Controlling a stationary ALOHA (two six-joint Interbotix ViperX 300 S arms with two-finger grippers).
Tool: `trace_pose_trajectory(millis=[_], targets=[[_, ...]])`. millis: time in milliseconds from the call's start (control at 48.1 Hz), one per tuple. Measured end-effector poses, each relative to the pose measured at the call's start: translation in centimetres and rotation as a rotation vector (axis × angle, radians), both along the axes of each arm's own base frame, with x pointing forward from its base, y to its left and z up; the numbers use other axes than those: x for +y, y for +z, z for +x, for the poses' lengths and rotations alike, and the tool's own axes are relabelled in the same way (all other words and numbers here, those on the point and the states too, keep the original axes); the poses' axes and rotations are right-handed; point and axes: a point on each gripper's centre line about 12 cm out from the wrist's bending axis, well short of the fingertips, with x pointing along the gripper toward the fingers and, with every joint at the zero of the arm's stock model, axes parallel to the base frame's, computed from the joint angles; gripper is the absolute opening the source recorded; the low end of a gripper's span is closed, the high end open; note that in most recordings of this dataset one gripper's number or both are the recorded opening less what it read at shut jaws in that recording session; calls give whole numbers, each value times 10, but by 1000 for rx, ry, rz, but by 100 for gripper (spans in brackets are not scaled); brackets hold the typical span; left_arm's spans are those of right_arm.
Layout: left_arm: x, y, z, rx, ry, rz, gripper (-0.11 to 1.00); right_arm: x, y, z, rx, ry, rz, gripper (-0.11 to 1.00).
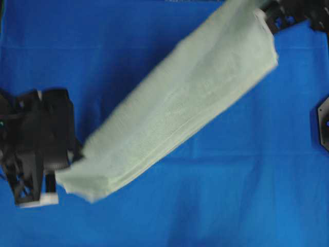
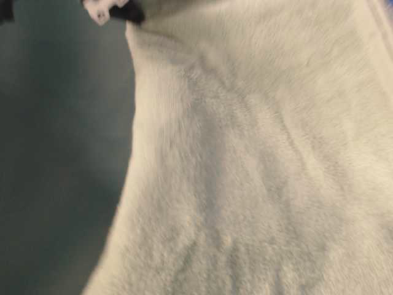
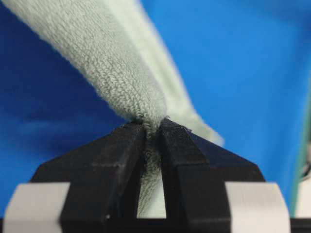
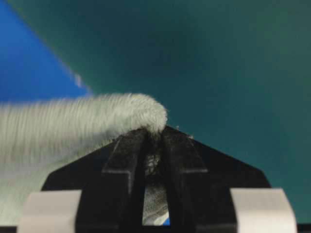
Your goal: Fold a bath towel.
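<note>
The bath towel [image 1: 180,103] is a long pale sage-green terry band, stretched diagonally from lower left to upper right above the blue cloth. It fills most of the table-level view [image 2: 258,160]. My left gripper [image 1: 69,167] is shut on the towel's lower-left end; in the left wrist view the jaws [image 3: 153,128] pinch the fuzzy cloth [image 3: 112,58]. My right gripper [image 1: 267,18] is shut on the upper-right end; in the right wrist view the jaws [image 4: 154,133] pinch the towel's edge [image 4: 73,121]. The towel hangs taut between both grippers.
The bright blue smooth cloth [image 1: 231,195] covers the table under the towel. A black arm base part [image 1: 323,126] shows at the right edge. The left arm's black body [image 1: 36,139] sits at the left edge.
</note>
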Motion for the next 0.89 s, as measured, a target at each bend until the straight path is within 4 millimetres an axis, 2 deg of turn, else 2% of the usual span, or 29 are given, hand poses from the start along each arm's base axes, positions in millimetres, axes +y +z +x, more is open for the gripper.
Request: trace_pose_trajectory(millis=[104, 249, 436, 561, 894], targets=[[-12, 3, 9, -27, -17, -20, 8, -19, 2, 15, -4, 30, -21, 14], [-18, 5, 16, -37, -24, -25, 8, -31, 2, 29, 25, 38, -34, 14], [-22, 10, 26, -61, -31, -28, 8, -29, 2, 18, 48, -4, -29, 13], [-29, 14, 39, -90, -49, -34, 8, -11, 9, -2, 46, -26, -33, 13], [-74, 30, 82, -148, -149, -28, 8, 67, 48, -81, -50, -56, 8, 14]])
